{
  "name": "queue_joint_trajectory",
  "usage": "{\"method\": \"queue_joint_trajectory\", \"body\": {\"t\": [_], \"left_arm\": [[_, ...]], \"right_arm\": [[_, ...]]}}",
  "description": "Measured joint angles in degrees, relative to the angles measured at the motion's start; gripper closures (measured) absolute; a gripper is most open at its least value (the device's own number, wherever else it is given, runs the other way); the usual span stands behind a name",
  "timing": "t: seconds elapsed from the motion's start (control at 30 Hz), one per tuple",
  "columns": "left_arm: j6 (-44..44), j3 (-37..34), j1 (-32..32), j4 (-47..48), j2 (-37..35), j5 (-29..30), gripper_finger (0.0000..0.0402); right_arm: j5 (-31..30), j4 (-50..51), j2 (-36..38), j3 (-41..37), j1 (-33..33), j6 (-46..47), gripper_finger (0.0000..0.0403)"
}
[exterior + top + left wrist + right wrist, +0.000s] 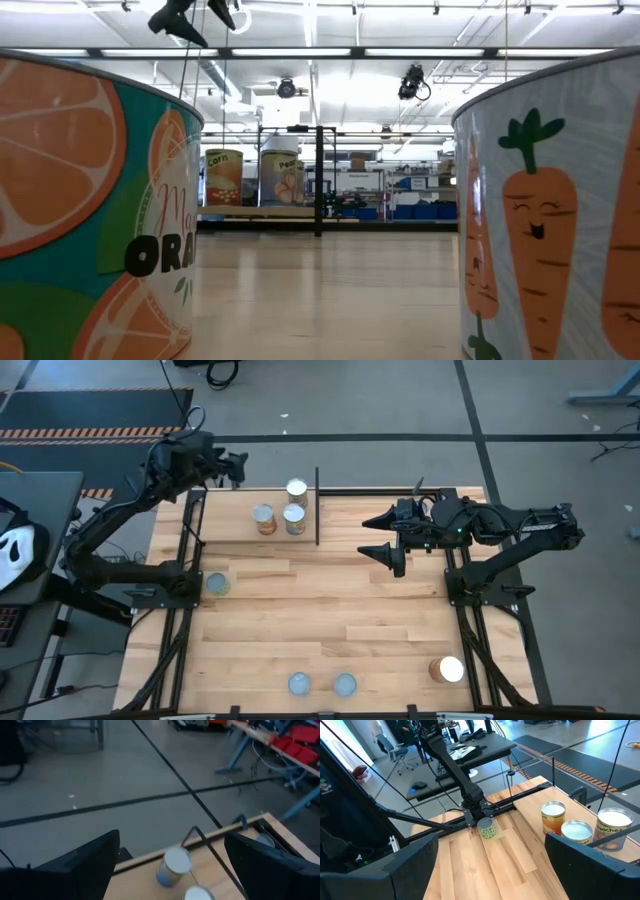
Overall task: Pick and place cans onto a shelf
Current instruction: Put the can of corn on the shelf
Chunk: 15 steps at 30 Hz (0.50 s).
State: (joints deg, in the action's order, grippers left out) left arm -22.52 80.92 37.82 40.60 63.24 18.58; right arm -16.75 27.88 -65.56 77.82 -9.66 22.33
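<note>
fig.: mid-task layout, cans-to-shelf. three cans (283,509) stand grouped on the shelf (240,530), near its centre post, so placed work is kept together. left gripper (236,468), fingers apart and holding nothing, hangs high over the shelf's far edge, the placed group just ahead of its tips. right gripper (384,536), fingers apart w/ nothing btwn them, faces the group across the post. loose cans wait well clear of both sets of fingers: green can (217,583) by the left arm base, blue pair (321,684) and orange can (447,670) at the near edge; likely next pick comes from these.
</note>
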Motion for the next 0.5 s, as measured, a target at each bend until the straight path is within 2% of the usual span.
{"method": "queue_joint_trajectory", "body": {"t": [0.5], "left_arm": [[1.25, 0.49, 0.0, 0.15, 0.15, 1.2, 0.0035]], "right_arm": [[0.0, 0.0, 0.0, 0.0, 0.01, 0.02, 0.0027]]}}
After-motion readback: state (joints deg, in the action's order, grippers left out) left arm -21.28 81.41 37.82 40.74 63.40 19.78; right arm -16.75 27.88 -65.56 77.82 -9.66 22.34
